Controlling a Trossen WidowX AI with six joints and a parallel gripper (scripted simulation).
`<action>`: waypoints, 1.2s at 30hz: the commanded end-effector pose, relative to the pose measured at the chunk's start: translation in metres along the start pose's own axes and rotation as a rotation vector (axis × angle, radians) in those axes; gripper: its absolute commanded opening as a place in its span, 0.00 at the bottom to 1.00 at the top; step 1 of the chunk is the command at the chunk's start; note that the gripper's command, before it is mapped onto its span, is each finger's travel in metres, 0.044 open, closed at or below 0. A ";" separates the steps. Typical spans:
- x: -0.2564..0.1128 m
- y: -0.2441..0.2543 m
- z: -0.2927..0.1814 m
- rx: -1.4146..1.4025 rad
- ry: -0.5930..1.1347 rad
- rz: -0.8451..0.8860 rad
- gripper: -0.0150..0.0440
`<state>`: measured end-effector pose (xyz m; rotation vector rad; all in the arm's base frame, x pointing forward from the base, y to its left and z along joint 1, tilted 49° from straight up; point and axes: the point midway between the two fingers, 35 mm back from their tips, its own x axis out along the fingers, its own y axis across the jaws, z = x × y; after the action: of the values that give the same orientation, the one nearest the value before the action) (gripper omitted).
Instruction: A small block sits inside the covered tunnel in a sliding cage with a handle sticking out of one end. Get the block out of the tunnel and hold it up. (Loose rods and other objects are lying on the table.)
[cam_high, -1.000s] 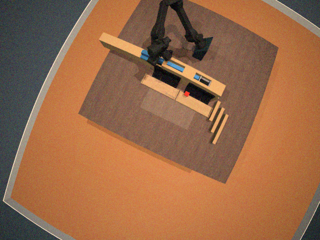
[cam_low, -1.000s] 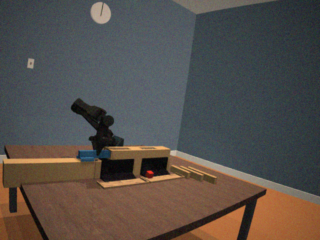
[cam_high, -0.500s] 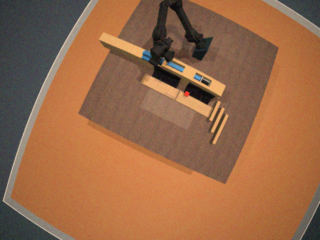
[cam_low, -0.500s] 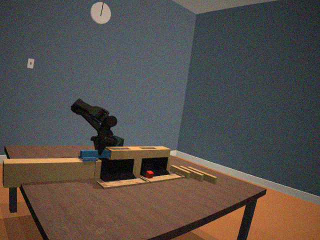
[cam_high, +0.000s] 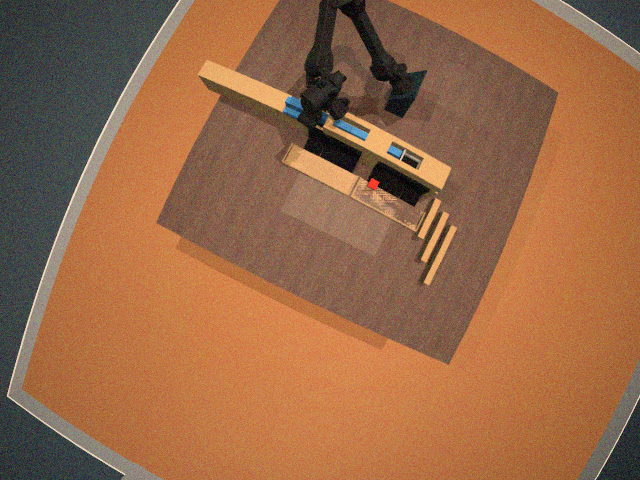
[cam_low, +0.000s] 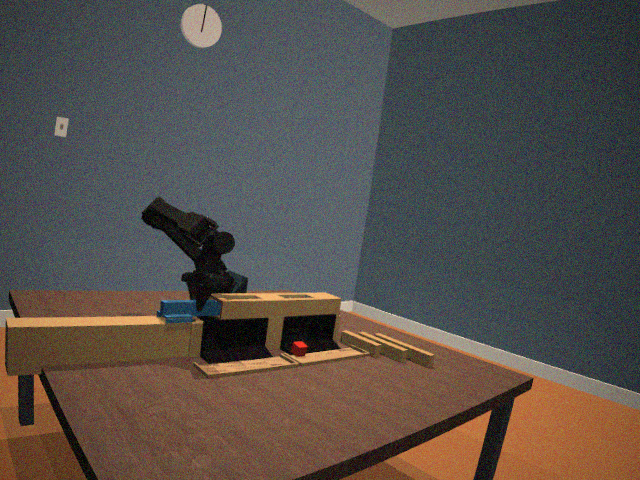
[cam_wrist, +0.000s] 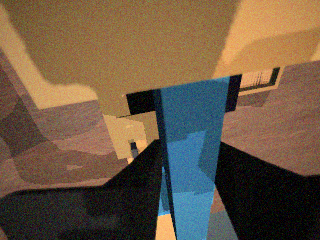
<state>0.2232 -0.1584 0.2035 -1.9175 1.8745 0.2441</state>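
The gripper (cam_high: 309, 120) (cam_low: 200, 305) (cam_wrist: 182, 144) is pinched partway shut on the blue handle (cam_high: 292, 107) (cam_low: 178, 308) (cam_wrist: 192, 172), its fingers standing roughly a third open, one against each side of the bar. The arm (cam_high: 324, 31) (cam_low: 178, 219) reaches over the back of the tunnel (cam_high: 379, 140) (cam_low: 276, 306), and the fingers point down just beside the tunnel's end, where the handle comes out. Outside that end, the handle lies along the top of a long wooden rail (cam_high: 248, 86) (cam_low: 98, 341), which runs on past the table's edge. Two windows are cut in the tunnel's roof: blue shows through the one nearer the gripper, while the far one shows a shorter blue piece, a thin grey crossbar and a dark gap. The small red block (cam_high: 373, 183) (cam_low: 298, 348) is out of the covered part — it sits low in front of the tunnel, at the near end of the right-hand tray (cam_high: 392, 205) (cam_low: 336, 356) as the exterior view has it, close to where that tray meets the left-hand one (cam_high: 323, 170) (cam_low: 242, 367). Nothing is holding the block up. Three wooden rods (cam_high: 434, 236) (cam_low: 385, 346) lie side by side, slightly apart, on the table (cam_high: 310, 273) (cam_low: 284, 408) beyond the tunnel's far end.
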 end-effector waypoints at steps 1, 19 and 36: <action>0.001 0.000 0.001 -0.005 -0.001 0.002 0.48; -0.021 -0.008 -0.048 -0.049 -0.063 -0.004 1.00; -0.002 -0.005 -0.042 -0.047 -0.066 -0.003 1.00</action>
<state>0.2212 -0.1716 0.2468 -1.9191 1.8386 0.3405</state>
